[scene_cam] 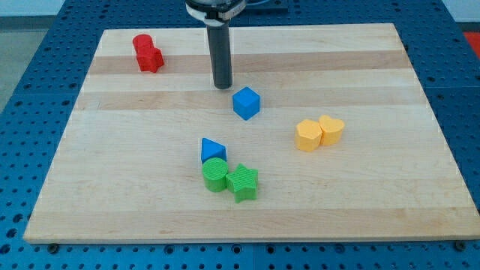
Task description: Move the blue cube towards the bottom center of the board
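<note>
Blue cube (pixel 246 103) sits just beside my tip (pixel 222 86), toward the view's lower right; fingers unseen.

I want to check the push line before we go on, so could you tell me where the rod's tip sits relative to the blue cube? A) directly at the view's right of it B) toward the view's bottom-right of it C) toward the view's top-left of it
C: my tip stands just up and to the view's left of the blue cube, with a small gap between them.

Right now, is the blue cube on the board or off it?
On. The blue cube sits flat on the wooden board, near its middle, with my tip just up-left.
</note>
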